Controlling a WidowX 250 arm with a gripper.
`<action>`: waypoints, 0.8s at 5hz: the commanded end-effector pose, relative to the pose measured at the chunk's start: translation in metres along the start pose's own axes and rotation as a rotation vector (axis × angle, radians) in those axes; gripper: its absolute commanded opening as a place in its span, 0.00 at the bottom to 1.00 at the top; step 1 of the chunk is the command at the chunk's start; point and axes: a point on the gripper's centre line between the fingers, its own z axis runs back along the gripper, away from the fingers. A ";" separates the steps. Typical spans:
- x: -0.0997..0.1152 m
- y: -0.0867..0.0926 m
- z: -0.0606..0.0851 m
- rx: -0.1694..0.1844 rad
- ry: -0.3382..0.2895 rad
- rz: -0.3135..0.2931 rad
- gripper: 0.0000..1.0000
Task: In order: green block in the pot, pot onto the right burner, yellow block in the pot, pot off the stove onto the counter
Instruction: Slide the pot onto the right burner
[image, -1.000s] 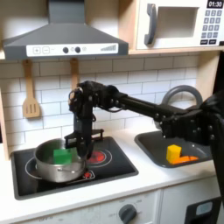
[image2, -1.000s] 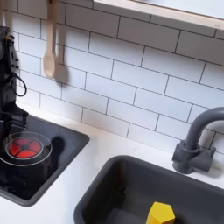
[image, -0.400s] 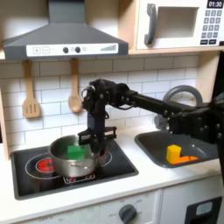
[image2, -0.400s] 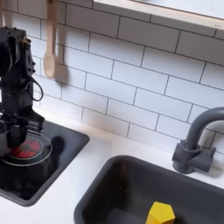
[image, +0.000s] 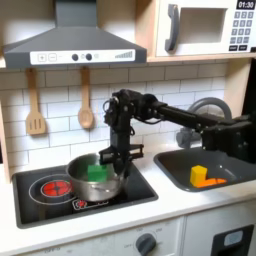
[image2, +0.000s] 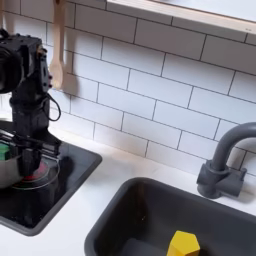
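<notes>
One green block (image: 95, 172) lies inside the one pot (image: 96, 181), which stands on the stove (image: 60, 196) over the burner at the first exterior view's right; in the second exterior view the pot (image2: 14, 168) shows at the left edge with a sliver of green at its rim. The gripper (image: 109, 158) is lowered onto the pot's rim at the first exterior view's right side and appears clenched on that rim, though the jaw contact is too small to confirm fully; in the second exterior view the gripper (image2: 27, 150) hangs down to the pot edge. Two red ring burners are counted: one bare burner (image: 48, 187) at the first exterior view's left, the other largely covered by the pot. One yellow block (image: 199, 175) rests in the sink (image: 176, 163), touching one flatter orange piece (image: 214, 182); in the second exterior view the yellow block (image2: 183, 243) sits at the basin's bottom edge. One faucet (image2: 225, 160) stands behind the sink. Two wooden utensils hang on the tiled wall: a spatula (image: 36, 108) and a spoon (image: 85, 102). The countertop (image: 120, 215) surrounds stove and sink.
</notes>
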 end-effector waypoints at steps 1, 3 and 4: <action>-0.003 -0.011 -0.003 -0.004 0.009 -0.026 0.00; 0.002 -0.024 -0.004 -0.002 0.006 -0.053 0.00; 0.002 -0.028 -0.003 -0.002 0.003 -0.069 0.00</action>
